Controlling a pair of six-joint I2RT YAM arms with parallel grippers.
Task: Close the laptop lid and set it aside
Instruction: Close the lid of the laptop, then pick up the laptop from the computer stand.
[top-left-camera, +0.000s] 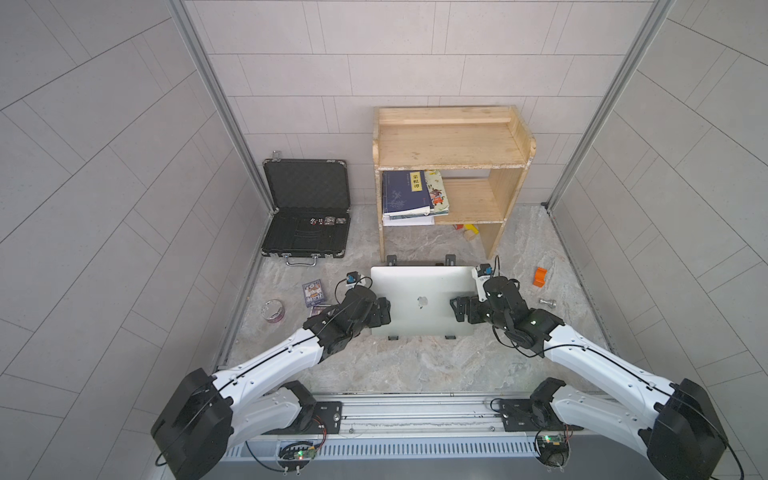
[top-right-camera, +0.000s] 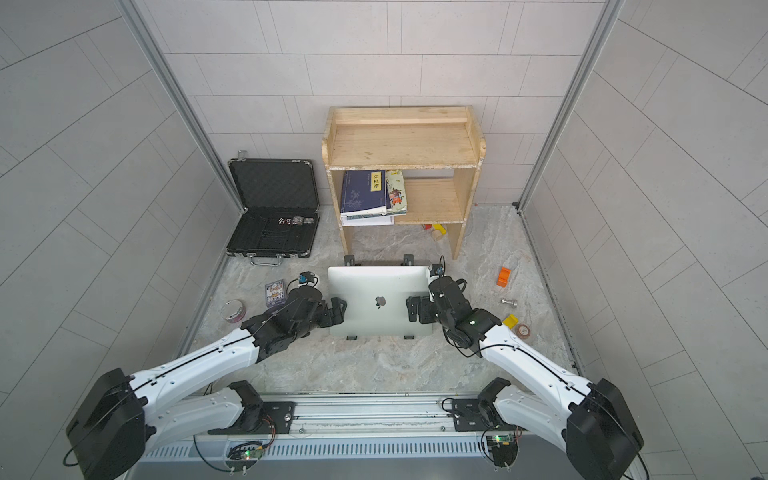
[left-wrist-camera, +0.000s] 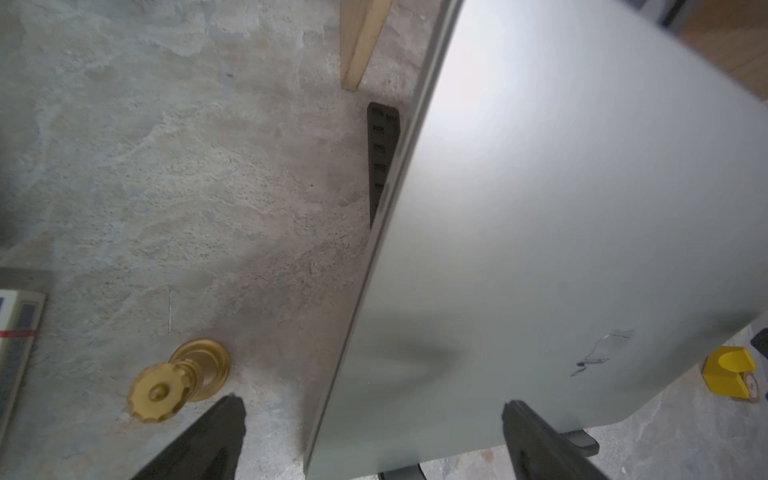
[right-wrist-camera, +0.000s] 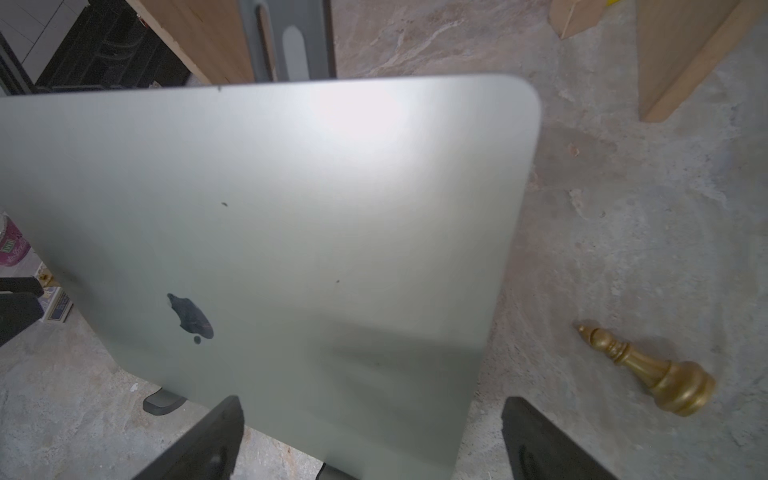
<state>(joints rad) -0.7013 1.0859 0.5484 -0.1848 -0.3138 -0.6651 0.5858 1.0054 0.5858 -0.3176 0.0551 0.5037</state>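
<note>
While the laptop lid (top-left-camera: 422, 286) already lies shut with its apple logo facing up, the laptop (top-left-camera: 432, 326) rests at the middle of the stone-patterned worktop (top-left-camera: 415, 365), raised on a black folding stand (top-left-camera: 392, 260) whose feet show past its far and near edges. In both top views the left gripper (top-left-camera: 384, 311) sits at the laptop's left side edge and the right gripper (top-left-camera: 457, 309) at its right side edge, facing each other across the lid.

From the left wrist view, the two dark fingers (left-wrist-camera: 216, 436) stand wide apart and hold nothing. The laptop's side edge runs between them, one finger over the silver lid (left-wrist-camera: 561, 208), the other over bare worktop near a gold crowned chess piece (left-wrist-camera: 178, 380). Whether either finger touches the metal cannot be told.

From the right wrist view, the fingers (right-wrist-camera: 212, 436) are likewise spread and empty, straddling the opposite side edge, with a gold chess bishop (right-wrist-camera: 648, 370) lying beside it.

Closing looks done, so setting aside is the step in hand. The next move likely calls for both grippers to take hold of the opposite edges together, then lift evenly so the thin slab does not tip or drag the stand.
</note>
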